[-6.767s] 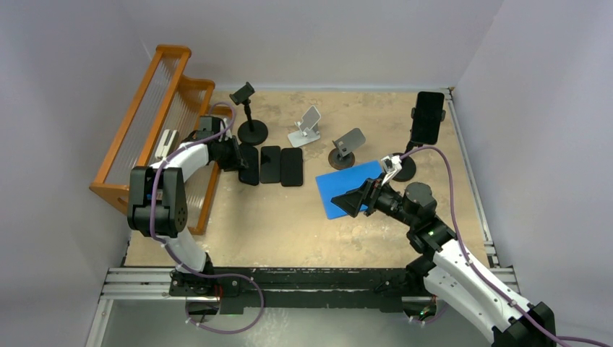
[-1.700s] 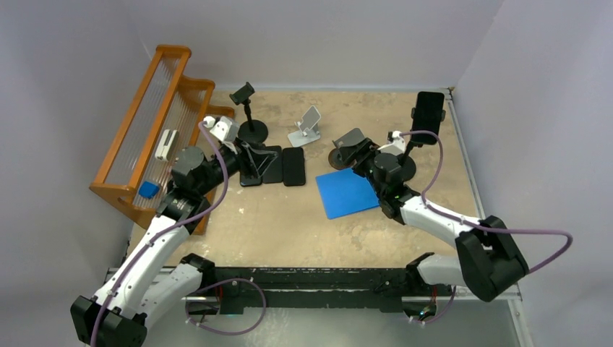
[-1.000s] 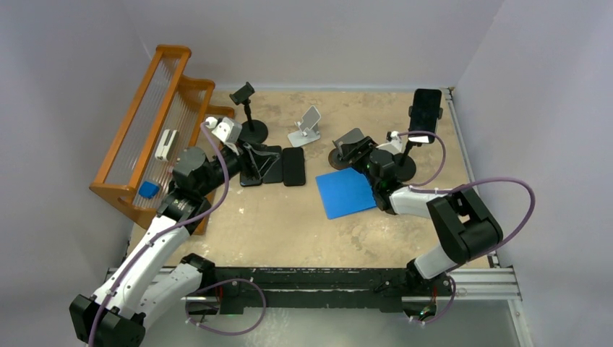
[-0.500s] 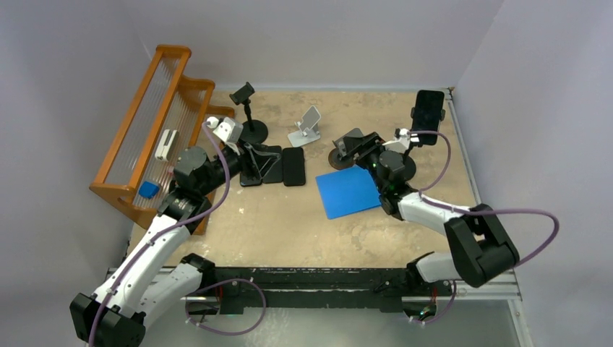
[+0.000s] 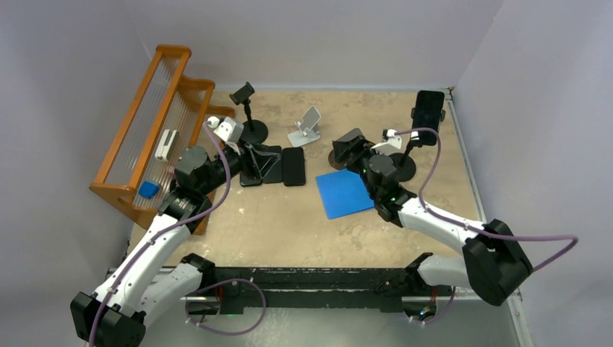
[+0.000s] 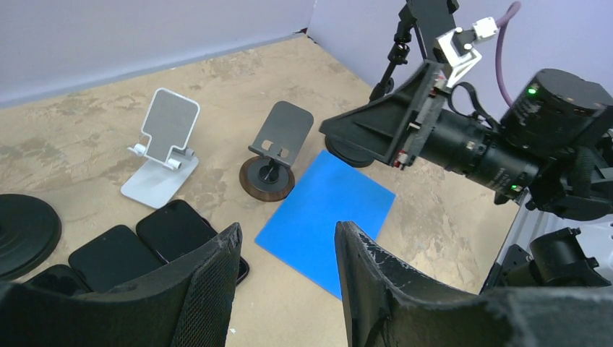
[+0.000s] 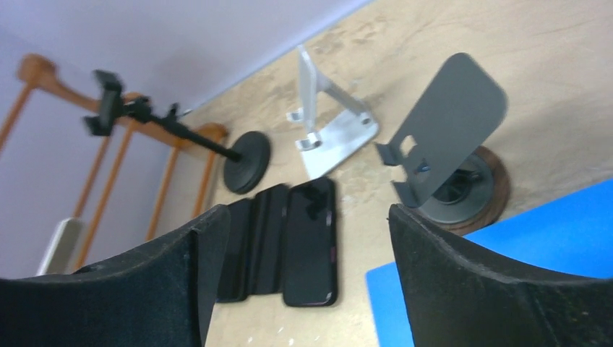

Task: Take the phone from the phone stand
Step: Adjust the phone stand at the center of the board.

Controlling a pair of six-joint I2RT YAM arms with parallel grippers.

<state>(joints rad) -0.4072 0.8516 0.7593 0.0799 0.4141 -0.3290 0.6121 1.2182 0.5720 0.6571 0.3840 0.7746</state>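
Far left, along the wall: orange wooden slatted rack (image 5: 155,108), with a small blue object (image 5: 148,189) on its near end.

Upper left of centre: black gooseneck clamp stand on a round base (image 5: 249,119).

Just below that stand: left pincer (image 5: 262,163), black, two-fingered, spread partway and gripping nothing. Positioned over the left end of a row of black phones lying flat (image 5: 292,166) on the tan tabletop (image 5: 289,224).

Top centre: silver folding phone stand (image 5: 307,129).

Right of centre: right pincer (image 5: 345,150), black, two-fingered, spread wide and gripping nothing. Aimed toward the left of the frame, over a grey plate stand on a round brown base (image 6: 284,129). Blue rectangular sheet (image 5: 345,194) just below.

Upper right corner: black phone (image 5: 429,114), upright in the clamp of a black pole stand with a round base (image 5: 406,169). Gripped by neither pincer. Placed to the right of the right pincer and higher in the frame, with those fingers facing away from it. Near that arm's wrist but apart from the fingertips. Well apart from the left pincer, on the far side of the table.
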